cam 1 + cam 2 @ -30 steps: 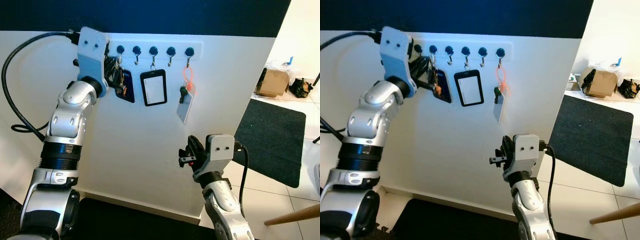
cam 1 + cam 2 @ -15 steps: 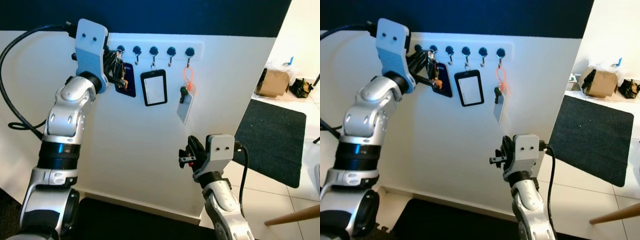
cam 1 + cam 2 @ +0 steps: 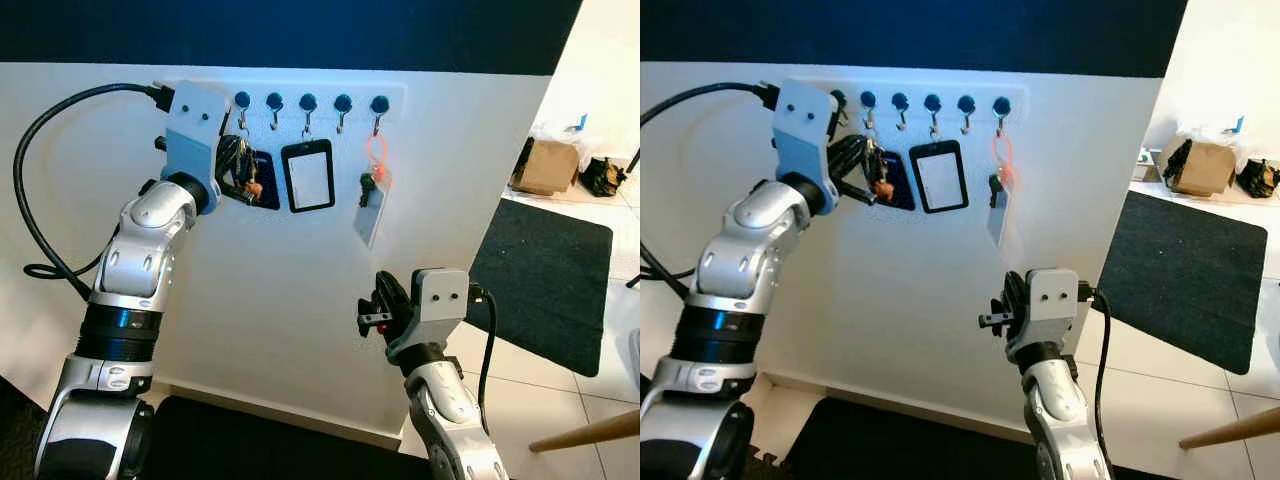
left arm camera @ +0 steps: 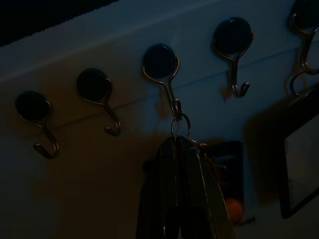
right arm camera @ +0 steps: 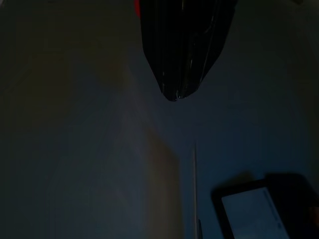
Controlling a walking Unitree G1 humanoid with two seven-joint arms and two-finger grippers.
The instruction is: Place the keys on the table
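The right pincer is nearest, low down in front of the white wall, well below the hook rail. Its black fingers look pressed together w/ nothing between them. In the right wrist view they show as one dark tip against the wall.

Further off & higher up, the left pincer is raised to the hook rail, at the rail's left end. Its fingers are closed around the keys, a dark bunch w/ a small orange bit. In the left wrist view the keys hang down from a ring, & the ring is still on a hook. So the keys are on the rail, not taken off yet. A black cable loops from the left arm.

Just behind the keys, flat on the wall, is a dark blue card. Next along the rail to the right hangs a black badge holder w/ a white middle. Further right on the rail an orange loop holds a white tag w/ a small dark green thing at its top.

Far from the rail, past the wall's right edge, a dark mat lies on the tiled floor. Beyond the mat is a brown cardboard box. A wooden stick, maybe a furniture leg, pokes in low on the right.
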